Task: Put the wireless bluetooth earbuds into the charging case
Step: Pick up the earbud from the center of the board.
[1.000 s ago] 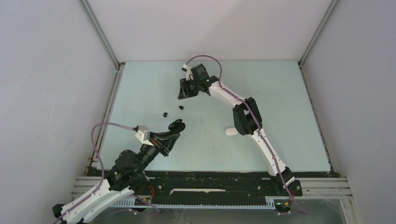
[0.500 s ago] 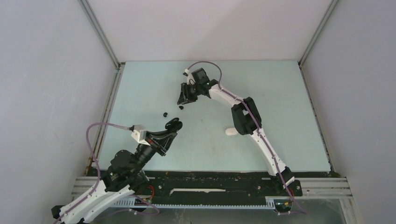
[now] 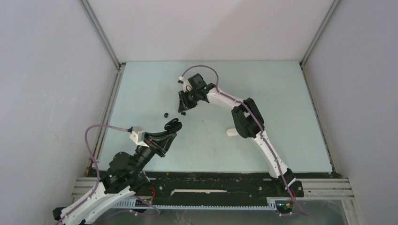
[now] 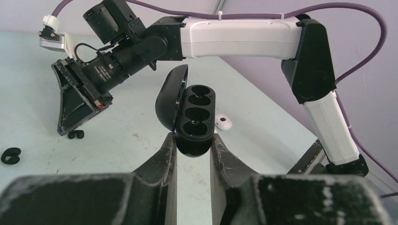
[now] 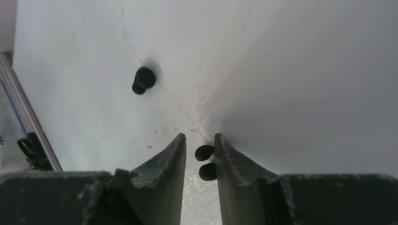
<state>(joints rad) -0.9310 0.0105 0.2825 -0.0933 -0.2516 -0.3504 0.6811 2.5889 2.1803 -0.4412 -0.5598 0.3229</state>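
My left gripper [image 4: 193, 140] is shut on the base of an open black charging case [image 4: 192, 119], lid up, both sockets empty; in the top view the case [image 3: 172, 124] is held left of centre. My right gripper [image 5: 200, 140] points down at the table, with its jaws a little apart around one black earbud [image 5: 206, 161]. The bud touches the right finger, with a gap to the left finger. That bud also shows in the left wrist view [image 4: 75, 134]. A second black earbud [image 5: 143, 79] lies loose to the left, also seen from the top [image 3: 165, 114].
A small white oval piece [image 3: 232, 132] lies beside the right arm's elbow, also in the left wrist view [image 4: 223, 122]. The light blue table [image 3: 281, 93] is bounded by metal rails and grey walls.
My right gripper has moved down and nearer, from behind the earbud to straddling it. My left arm has held the case almost still.
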